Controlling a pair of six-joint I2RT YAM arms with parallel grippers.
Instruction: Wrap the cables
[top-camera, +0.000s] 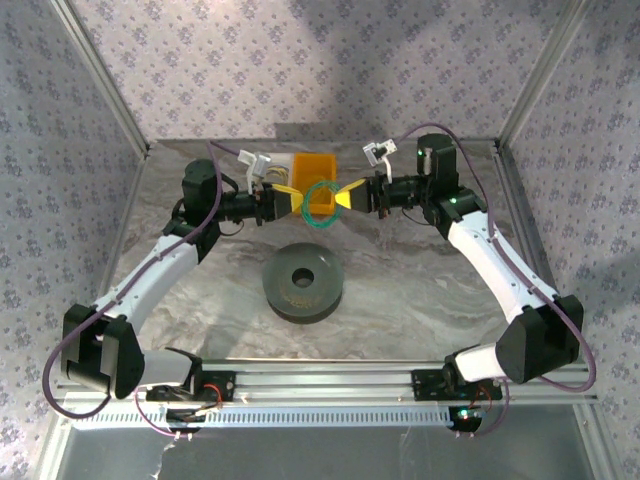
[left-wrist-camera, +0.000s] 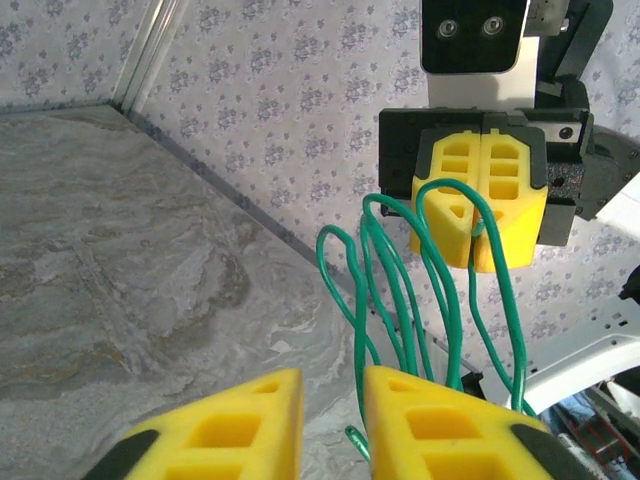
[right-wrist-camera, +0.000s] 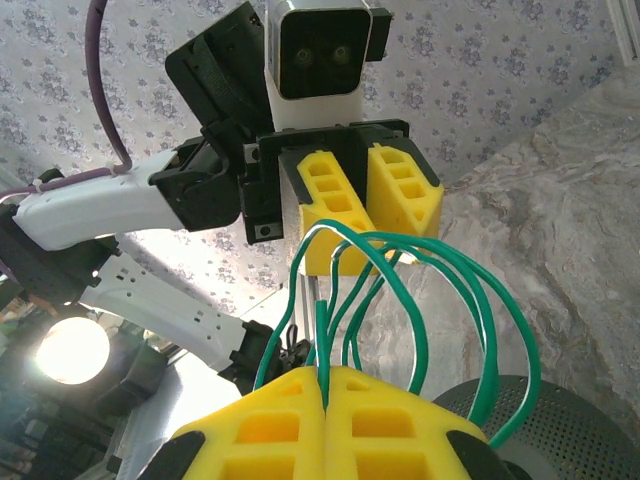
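Marble table (top-camera: 400, 290): cable (top-camera: 322, 205) coil midair; right gripper (top-camera: 345, 200) clamped on it, left gripper (top-camera: 288, 189) fingers apart at opposite side.

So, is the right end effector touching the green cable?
Touching. The right wrist view shows the right end effector shut, with strands of the green cable emerging from between its closed jaws.

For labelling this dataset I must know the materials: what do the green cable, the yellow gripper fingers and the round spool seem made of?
Green cable: thin wire in glossy plastic insulation, judging by its sheen and springy loops. Yellow gripper fingers: matte plastic, perhaps printed, with hollow pockets. Round spool: dark grey, matte; plastic or rubber, I cannot tell.
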